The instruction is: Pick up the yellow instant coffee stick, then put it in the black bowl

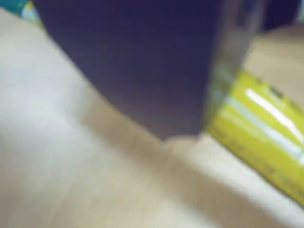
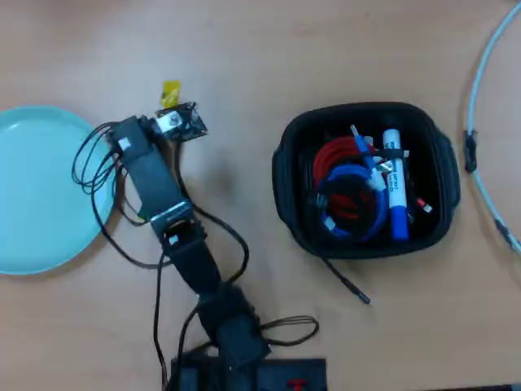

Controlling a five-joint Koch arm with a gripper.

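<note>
From where I'm standing, the arm is reaching out over the wooden table [image 2: 342, 49], its gripper [image 2: 172, 120] sitting low right over the yellow instant coffee stick [image 2: 170, 92], of which only one end is poking out beyond the wrist in the overhead view. In the wrist view one dark jaw is filling the frame, with the sachet showing just beside it; the jaws have closed on the sachet. The black bowl [image 2: 293, 175], already holding coiled cables and a marker [image 2: 395, 191], is waiting well apart to the right, the teal plate [image 2: 37, 195] to the left. The sachet looks to be gripped already, so keeping the jaws firmly closed should help, since the flat foil could slip.
</note>
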